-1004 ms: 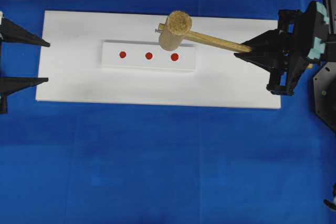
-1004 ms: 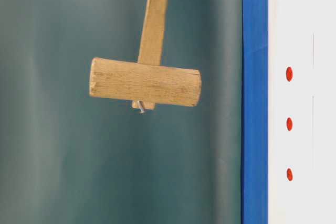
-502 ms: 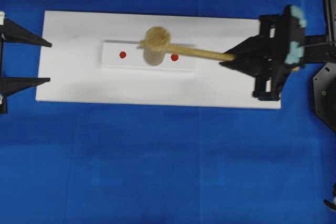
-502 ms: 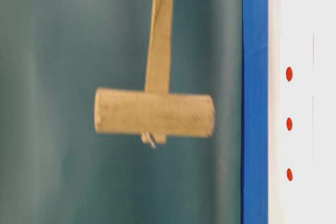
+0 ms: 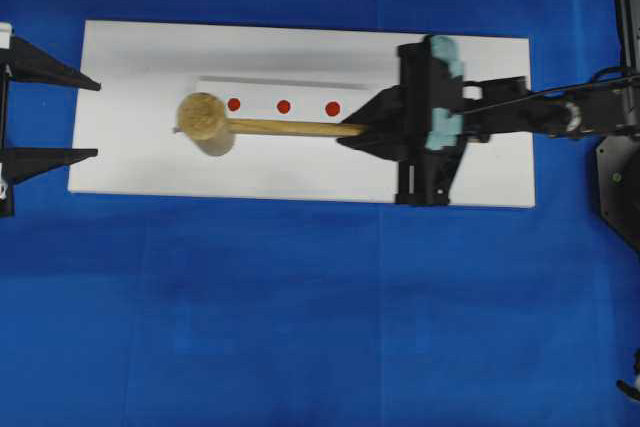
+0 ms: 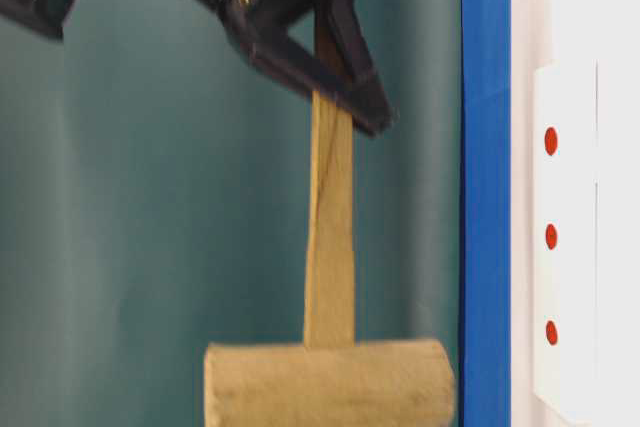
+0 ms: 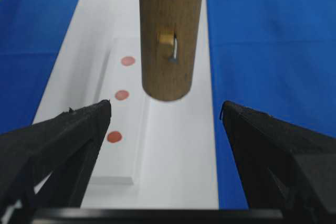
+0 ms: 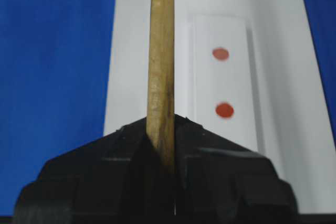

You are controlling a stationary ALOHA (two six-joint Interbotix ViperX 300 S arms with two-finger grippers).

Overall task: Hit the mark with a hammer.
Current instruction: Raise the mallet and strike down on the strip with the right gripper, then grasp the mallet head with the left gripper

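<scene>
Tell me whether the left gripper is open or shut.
Open: the left gripper has its fingers spread wide apart, holding nothing, with the hammer beyond them.

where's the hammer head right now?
Overhead view: the hammer head sits at the left end of the raised white strip, just left of the leftmost red dot, its handle running right into the shut right gripper.

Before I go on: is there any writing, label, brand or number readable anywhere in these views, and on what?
None: no words, numbers or brand marks show in any view.
The only signs are three plain red dots on the white strip, with nothing written by them.
The hammer, the white board and the right gripper show no lettering.
</scene>
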